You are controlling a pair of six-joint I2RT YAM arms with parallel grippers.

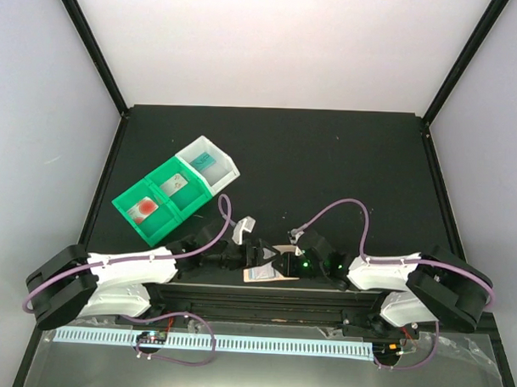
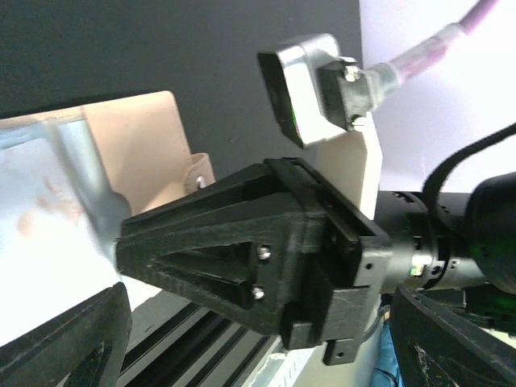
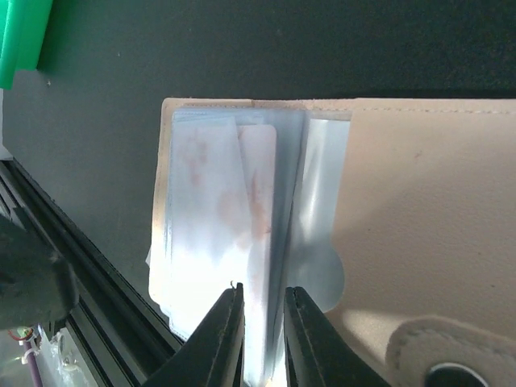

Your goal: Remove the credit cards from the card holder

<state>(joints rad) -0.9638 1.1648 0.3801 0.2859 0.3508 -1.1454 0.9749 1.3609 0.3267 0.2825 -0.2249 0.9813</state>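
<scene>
Right pincer [image 3: 264, 339] narrow, not yet nipping pale card [image 3: 258, 201] in card holder [image 3: 419, 201]; nip, then draw straight out. Left pincer [image 1: 256, 254] wide, beside card holder.

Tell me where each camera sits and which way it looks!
Top: fixed above and behind the arms, looking down on the table, bins, card holder, left claw and right claw, both arms showing.
Left wrist: on the left arm, looking low across the table; its own wide-open fingers frame the right claw and card holder.
Right wrist: on the right arm, looking down; its own fingers stand slightly apart at a credit card in the card holder.
Shared: both wrist views show the holder's tan panel.
</scene>
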